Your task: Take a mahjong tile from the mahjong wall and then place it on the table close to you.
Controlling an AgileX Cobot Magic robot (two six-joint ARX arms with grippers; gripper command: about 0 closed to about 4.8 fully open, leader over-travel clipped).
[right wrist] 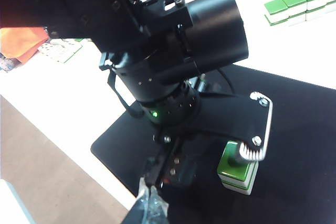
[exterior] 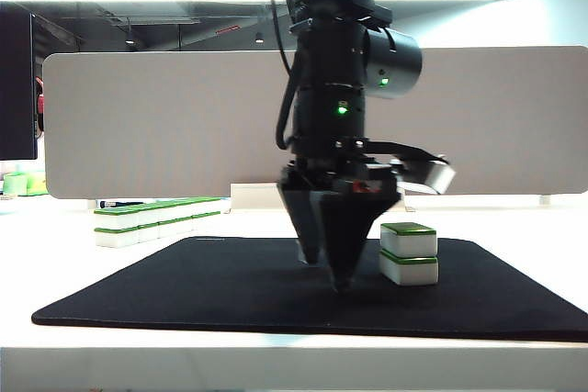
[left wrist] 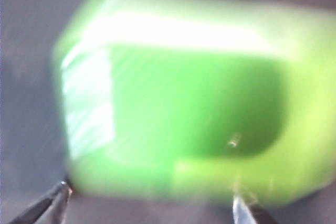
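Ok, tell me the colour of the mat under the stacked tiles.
Black mat, clearest in the exterior view.

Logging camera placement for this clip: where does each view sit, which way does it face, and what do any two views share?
Exterior view: low at the table's near edge, facing the grey divider; shows the left gripper over the black mat.
Left wrist view: close above a blurred green tile top; open fingertips show.
Right wrist view: high at the side, looking down on the left arm; right gripper's closed fingertips show.
Shared: exterior and right wrist views both show the two-tile stack and mahjong wall.
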